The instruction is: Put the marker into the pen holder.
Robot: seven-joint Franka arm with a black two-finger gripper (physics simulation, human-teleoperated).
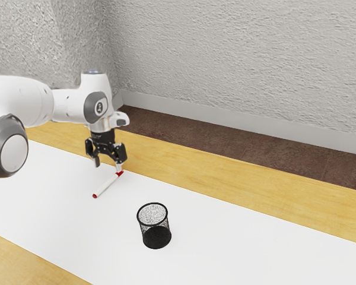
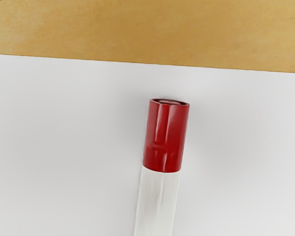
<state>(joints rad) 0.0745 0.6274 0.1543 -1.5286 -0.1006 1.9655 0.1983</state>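
Observation:
In the exterior view my gripper stands open, pointing down, its two fingertips spread apart above the white surface. One fingertip is close to the red-capped end of the marker; whether they touch, I cannot tell. The marker lies flat, white with red at both ends. The wrist view has the marker under my hand, its red cap and part of the white barrel visible. A black mesh pen holder stands upright, off toward the exterior view's right and nearer that camera.
A white sheet covers the middle of the wooden table. Behind the table's far edge are a brown floor and a grey textured wall.

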